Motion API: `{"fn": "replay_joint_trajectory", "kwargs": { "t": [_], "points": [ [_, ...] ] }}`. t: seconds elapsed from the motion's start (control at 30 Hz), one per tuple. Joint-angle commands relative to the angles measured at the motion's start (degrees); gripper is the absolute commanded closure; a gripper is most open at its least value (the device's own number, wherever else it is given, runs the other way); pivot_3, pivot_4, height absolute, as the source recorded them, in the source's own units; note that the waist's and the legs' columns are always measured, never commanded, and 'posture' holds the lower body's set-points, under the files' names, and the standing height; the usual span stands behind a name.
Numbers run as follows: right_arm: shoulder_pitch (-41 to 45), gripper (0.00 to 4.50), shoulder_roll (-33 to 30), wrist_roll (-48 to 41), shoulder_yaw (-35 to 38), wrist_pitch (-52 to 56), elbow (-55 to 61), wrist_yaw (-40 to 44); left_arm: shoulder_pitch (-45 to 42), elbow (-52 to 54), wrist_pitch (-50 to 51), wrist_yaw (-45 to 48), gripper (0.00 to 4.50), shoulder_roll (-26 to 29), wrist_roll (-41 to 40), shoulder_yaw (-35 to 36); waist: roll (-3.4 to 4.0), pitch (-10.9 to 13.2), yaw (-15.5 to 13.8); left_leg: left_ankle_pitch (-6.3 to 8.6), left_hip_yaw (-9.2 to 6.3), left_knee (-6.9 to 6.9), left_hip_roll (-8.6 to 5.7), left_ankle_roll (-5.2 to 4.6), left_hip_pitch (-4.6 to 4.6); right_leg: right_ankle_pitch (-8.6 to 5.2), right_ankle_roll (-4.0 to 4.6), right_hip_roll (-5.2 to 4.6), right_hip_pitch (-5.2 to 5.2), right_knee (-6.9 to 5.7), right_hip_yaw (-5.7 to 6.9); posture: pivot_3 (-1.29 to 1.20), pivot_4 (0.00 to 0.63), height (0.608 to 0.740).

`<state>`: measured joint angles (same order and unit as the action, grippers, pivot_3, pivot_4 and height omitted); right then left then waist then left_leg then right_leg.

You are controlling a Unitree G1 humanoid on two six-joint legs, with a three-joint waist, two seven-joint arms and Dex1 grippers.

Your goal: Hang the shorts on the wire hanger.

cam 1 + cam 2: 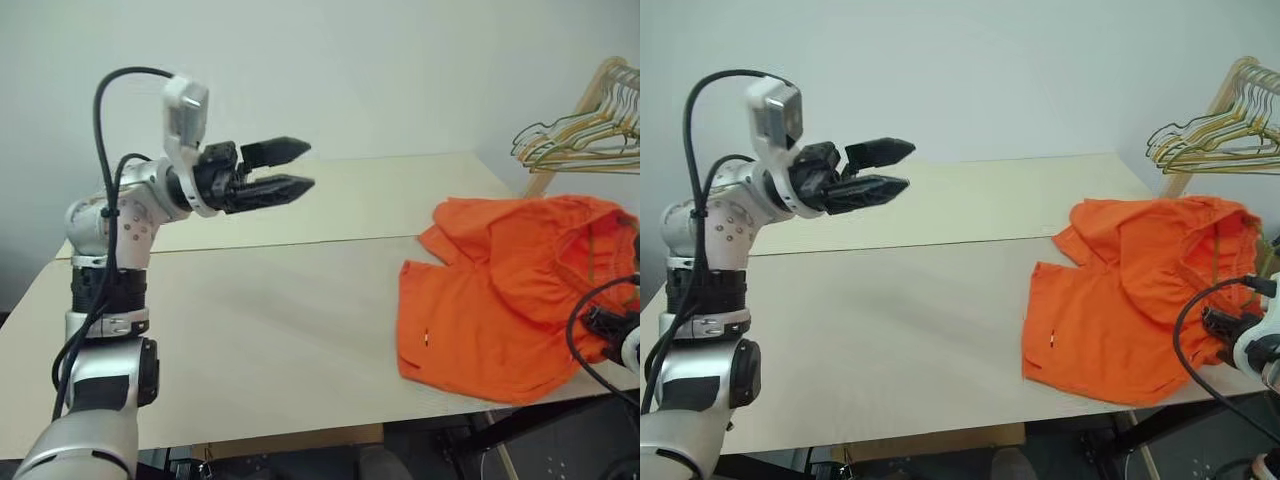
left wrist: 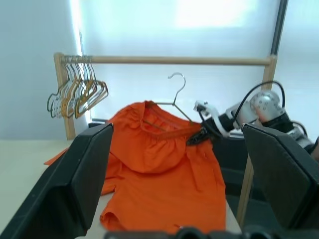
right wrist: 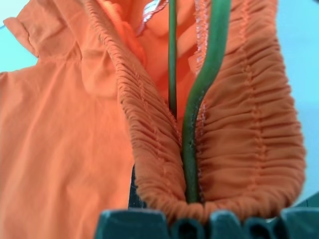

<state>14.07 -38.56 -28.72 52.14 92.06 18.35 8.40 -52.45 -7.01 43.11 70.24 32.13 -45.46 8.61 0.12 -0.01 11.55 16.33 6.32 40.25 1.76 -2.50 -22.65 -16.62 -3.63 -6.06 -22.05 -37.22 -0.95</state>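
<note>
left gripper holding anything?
No. The left gripper is raised above the table with its fingers apart and nothing between them, away from the shorts.

Your left arm stands raised at the left, elbow bent, its gripper (image 1: 290, 168) pointing to the right with its 2 black fingers (image 1: 277, 150) spread apart and nothing between them. Your right gripper (image 2: 198, 137) sits low at the right edge, its fingers closed together.

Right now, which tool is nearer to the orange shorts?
Right. The right tool is shut on the shorts at the gathered waistband, with the wire hanger running through it. The left tool hangs open above the table, well apart from them.
</note>
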Motion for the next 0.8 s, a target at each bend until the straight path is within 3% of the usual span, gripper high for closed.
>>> {"fn": "replay_joint_trajectory", "kwargs": {
  "t": [0.03, 0.23, 0.47, 0.8],
  "points": [
    [5.0, 4.5, -1.9, 2.4, 3.3, 0.4, -1.1, -6.0, -0.4, 3.9, 0.8, -1.9, 0.03, 0.2, -2.4, 2.1, 0.03, 0.0, 0.1, -0.01, 0.0, -0.01, -0.01, 0.01, 0.0, 0.0, 0.0, 0.0, 0.01, 0.02, 0.0, -0.25, 0.0, 0.74],
    [14.5, 4.5, -3.8, 8.4, 7.2, 0.4, -5.9, -12.4, 1.1, 6.2, 1.2, -4.5, 0.03, 0.2, -3.6, 2.7, 0.09, 0.0, 0.3, -0.04, 0.04, -0.13, -0.03, 0.06, 0.14, 0.0, 0.0, 0.0, 0.09, 0.07, -0.06, -0.24, 0.0, 0.74],
    [21.2, 4.5, -7.8, 14.1, 8.9, -0.4, -13.0, -13.2, 2.1, 7.7, 1.1, -5.3, 0.03, 0.6, -4.3, 2.5, 0.11, 0.0, 0.3, -0.03, 0.07, -0.45, -0.03, 0.04, 0.73, -0.01, -0.01, 0.02, 0.76, 0.43, -0.07, -0.23, 0.0, 0.74],
    [28.8, 4.5, -13.7, 21.0, 14.8, -6.9, -28.0, -15.7, 3.5, 9.6, 0.2, -6.0, 0.03, 1.0, -3.9, 1.6, 0.16, 0.0, 0.2, -0.04, 0.1, -0.49, -0.04, 0.05, 0.82, -0.02, -0.02, 0.03, 0.87, 0.51, -0.12, -0.22, 0.0, 0.74]
  ]
}}
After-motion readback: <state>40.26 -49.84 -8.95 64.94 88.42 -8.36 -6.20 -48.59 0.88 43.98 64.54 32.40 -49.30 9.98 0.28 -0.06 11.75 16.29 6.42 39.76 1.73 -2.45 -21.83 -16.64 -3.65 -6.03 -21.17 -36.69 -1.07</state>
